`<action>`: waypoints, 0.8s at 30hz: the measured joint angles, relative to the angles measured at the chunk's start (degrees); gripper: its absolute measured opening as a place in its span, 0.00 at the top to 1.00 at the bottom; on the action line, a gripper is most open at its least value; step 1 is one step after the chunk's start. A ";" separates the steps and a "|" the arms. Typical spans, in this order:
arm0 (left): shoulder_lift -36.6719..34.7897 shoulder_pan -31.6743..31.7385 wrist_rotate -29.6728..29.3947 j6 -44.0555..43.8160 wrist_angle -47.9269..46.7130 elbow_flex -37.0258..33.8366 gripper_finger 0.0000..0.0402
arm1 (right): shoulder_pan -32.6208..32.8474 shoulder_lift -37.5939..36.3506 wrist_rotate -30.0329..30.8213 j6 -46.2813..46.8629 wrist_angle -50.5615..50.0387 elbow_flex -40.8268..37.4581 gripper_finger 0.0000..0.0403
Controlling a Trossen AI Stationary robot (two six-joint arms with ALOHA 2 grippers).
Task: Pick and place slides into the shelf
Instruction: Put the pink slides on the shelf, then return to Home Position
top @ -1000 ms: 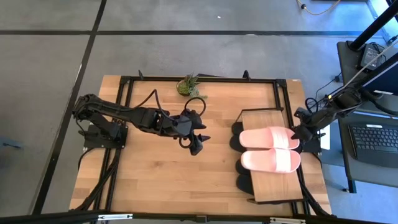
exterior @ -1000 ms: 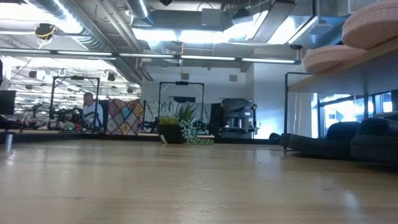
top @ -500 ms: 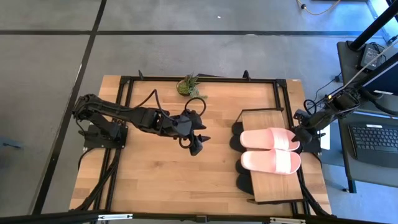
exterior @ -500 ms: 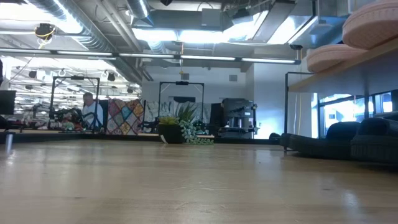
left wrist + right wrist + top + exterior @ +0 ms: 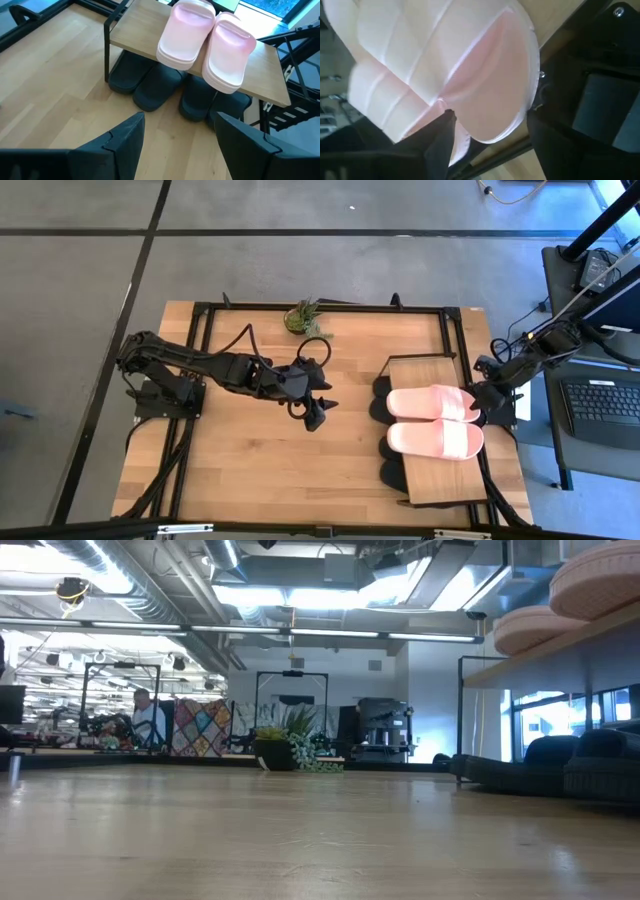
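Two light pink slides [image 5: 432,402] [image 5: 435,439] lie side by side on the shelf's wooden top board [image 5: 425,370]. Several black slides [image 5: 150,85] sit under the board on the table. My right gripper [image 5: 484,395] is at the shelf's right side, at the toe end of the far pink slide [image 5: 470,65]. It is open, with one finger on each side of that toe. Over the middle of the table my left gripper [image 5: 318,412] hangs open and empty, facing the shelf [image 5: 135,25].
A small potted plant [image 5: 305,317] stands at the table's far edge. Bare tabletop [image 5: 250,470] stretches left of the shelf. Dark frame rails [image 5: 190,380] run along the table's sides, and a laptop [image 5: 600,405] sits beyond the right edge.
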 joint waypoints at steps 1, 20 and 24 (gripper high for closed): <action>0.02 0.00 0.01 0.00 0.00 0.00 0.43 | 0.00 0.00 0.51 0.47 0.00 0.39 0.39; 0.02 -4.57 0.05 -0.50 -1.07 0.00 0.43 | 0.00 0.00 8.53 1.15 0.09 10.62 0.39; 0.02 -5.99 -2.59 -0.46 -1.04 0.00 0.43 | 0.00 0.04 16.48 -3.67 1.10 12.27 0.39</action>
